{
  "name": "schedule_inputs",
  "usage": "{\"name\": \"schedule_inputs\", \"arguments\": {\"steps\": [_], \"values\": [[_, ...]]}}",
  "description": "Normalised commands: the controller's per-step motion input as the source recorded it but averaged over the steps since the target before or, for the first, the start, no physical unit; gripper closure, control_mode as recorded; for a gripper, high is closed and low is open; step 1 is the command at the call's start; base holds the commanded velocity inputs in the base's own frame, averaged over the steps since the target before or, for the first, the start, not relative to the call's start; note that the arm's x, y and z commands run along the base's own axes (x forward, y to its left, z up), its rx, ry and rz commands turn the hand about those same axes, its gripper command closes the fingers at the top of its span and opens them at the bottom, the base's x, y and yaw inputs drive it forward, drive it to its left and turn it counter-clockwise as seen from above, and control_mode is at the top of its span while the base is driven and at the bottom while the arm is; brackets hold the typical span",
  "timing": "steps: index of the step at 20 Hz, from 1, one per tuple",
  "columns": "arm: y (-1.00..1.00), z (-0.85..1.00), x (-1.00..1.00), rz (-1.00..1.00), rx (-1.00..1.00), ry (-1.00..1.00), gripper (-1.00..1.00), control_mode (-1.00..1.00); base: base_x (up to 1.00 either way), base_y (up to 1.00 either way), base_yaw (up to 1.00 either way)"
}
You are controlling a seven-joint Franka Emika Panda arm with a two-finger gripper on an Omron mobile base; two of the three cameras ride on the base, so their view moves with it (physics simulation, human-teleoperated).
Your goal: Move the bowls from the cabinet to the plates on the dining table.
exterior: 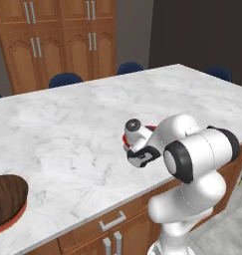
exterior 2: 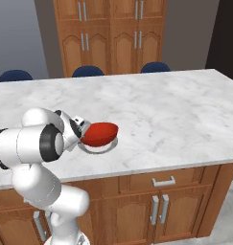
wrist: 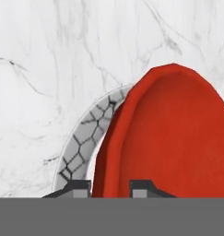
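The marble tabletop point(exterior 2: 175, 110) spans the room before tall wooden cupboards point(exterior 2: 113, 33) and blue chairs point(exterior 2: 87, 71). A brown, red-rimmed plate point(exterior: 8, 225) sits at the tabletop's left end. The fingers point(wrist: 111, 186) grip the red bowl's point(exterior 2: 99, 133) rim, tilted over the grey plate point(wrist: 81, 143).

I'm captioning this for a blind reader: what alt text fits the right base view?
A white robot arm's gripper holds a glossy red bowl by its rim, tilted just above a pale grey plate on the white marble dining table. Blue chairs and tall wooden cupboards stand beyond.
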Motion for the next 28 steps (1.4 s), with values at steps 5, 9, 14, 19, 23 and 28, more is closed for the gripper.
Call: {"name": "schedule_inputs", "arguments": {"steps": [5,9,14,19,23,28], "values": [[0.04,-0.07,-0.07,0.00,0.00,-0.01,1.00,-1.00,0.00,0.00,0.00],[0.00,-0.09,-0.09,0.00,0.00,0.00,-1.00,-1.00,0.00,0.00,0.00],[0.00,-0.08,-0.11,0.00,0.00,-0.01,-1.00,-1.00,0.00,0.00,0.00],[0.02,-0.02,-0.09,0.00,0.00,-0.03,-1.00,-1.00,0.00,0.00,0.00],[0.02,0.13,-0.11,0.00,0.02,-0.07,-1.00,-1.00,0.00,0.00,0.00],[0.02,0.42,-0.08,0.00,0.07,-0.02,-1.00,-1.00,0.00,0.00,0.00]]}}
